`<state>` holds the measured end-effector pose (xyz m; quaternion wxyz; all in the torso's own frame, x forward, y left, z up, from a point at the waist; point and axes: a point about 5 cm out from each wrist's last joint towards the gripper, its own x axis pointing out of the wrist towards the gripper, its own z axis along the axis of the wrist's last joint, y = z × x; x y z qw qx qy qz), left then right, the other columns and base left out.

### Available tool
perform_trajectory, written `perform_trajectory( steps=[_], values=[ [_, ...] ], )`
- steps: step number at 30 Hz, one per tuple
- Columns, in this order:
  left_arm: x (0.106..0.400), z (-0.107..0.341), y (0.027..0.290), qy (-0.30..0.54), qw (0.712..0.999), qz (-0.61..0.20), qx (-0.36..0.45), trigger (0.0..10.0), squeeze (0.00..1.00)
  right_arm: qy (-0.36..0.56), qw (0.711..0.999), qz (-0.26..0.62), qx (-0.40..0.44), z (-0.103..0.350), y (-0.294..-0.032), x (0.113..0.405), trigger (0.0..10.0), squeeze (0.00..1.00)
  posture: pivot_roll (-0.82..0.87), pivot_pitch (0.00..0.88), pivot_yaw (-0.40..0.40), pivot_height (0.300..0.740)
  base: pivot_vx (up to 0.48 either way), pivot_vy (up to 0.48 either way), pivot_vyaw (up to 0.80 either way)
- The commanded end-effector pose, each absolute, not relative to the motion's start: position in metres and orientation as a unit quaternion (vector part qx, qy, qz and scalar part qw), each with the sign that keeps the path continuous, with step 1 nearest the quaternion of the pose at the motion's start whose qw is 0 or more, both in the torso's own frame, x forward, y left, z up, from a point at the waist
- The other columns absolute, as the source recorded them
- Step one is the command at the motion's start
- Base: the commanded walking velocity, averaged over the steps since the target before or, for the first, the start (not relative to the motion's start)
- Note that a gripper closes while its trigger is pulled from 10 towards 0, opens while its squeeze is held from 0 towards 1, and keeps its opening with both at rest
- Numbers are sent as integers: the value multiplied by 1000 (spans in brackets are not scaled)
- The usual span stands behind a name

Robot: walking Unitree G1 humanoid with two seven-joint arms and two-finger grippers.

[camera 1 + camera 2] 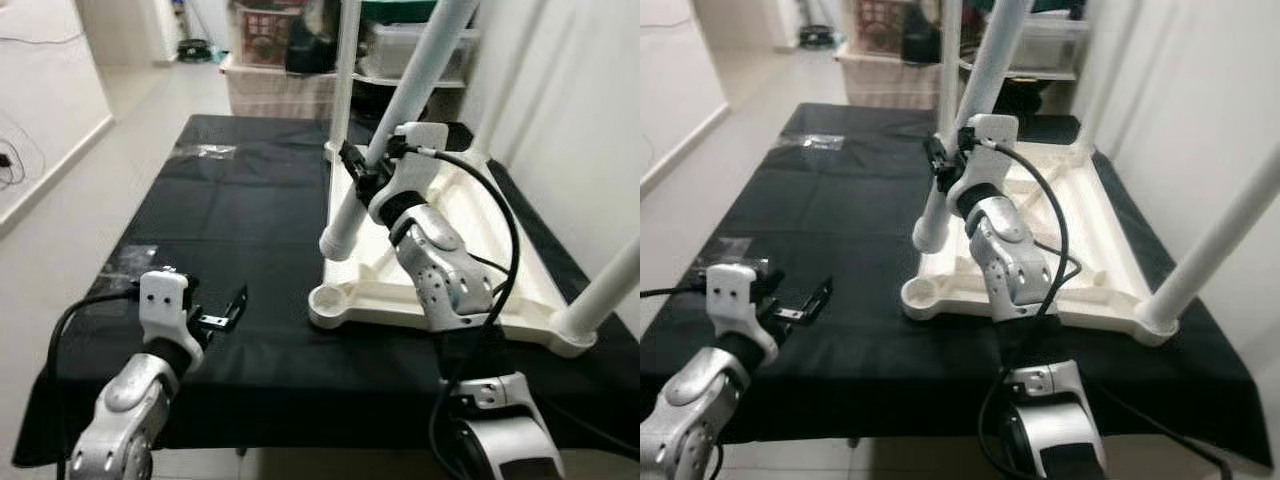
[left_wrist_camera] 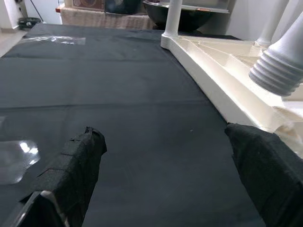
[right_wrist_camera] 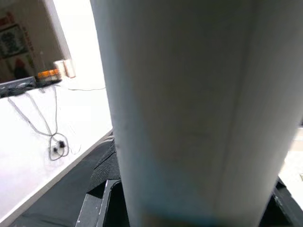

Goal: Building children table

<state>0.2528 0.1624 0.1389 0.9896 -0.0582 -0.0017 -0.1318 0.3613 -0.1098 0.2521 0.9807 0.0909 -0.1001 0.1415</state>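
Upturned white plastic table top (image 1: 500, 250) lying underside-up on the right half of a black cloth (image 1: 240, 230), long axis running away from the robot, ribbed underside facing up, rounded corner sockets at the near end. Loose white leg (image 1: 400, 110), a smooth round tube, clamped between the fingers of the right gripper (image 1: 368, 170) partway along its length, tilted steeply: lower threaded end (image 2: 279, 71) down near the tray's near left part, hanging just above the ribbed surface in the left wrist view, upper end leaning up and away to the right out of frame. Ridged screw thread plain on that lower end; matte, slightly glossy plastic elsewhere. Another leg (image 1: 345, 70) standing upright at the far left corner, one more (image 1: 610, 285) slanting up from the near right corner socket. Left gripper (image 1: 215, 318) low over the cloth at the near left, well apart from the table top, fingers (image 2: 75, 165) spread wide with nothing between them, black fabric-wrapped pads. Cloth smooth with faint fold creases, covering a rectangular work table; clear plastic wrappers (image 1: 205, 150) lying flat on it at the far left and near the left gripper. Pale tiled floor (image 1: 150, 95) to the left, storage bins (image 1: 280, 60) and shelving beyond the far edge, white wall (image 1: 570, 80) on the right.
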Motion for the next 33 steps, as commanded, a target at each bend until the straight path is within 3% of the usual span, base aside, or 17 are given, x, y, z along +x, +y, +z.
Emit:
perform_trajectory(
  steps=[1,12,22,33],
  values=[
    [254,141,163,-12,991,-123,-53,10000,0,-93,982,138,95,250,-111,360,10000,0,49,0,-51,740,0,0,-800],
    [255,143,163,-17,991,-118,-65,10000,0,-79,984,139,80,241,-117,355,10000,0,47,0,-50,740,0,0,-440],
    [255,143,164,-10,990,-114,-87,10000,0,-79,985,128,80,237,-119,353,10000,0,49,0,-47,740,0,0,-800],
    [258,145,163,-17,990,-117,-79,10000,0,-88,985,132,70,238,-118,350,10000,0,51,0,-46,740,0,410,-291]
  ],
)
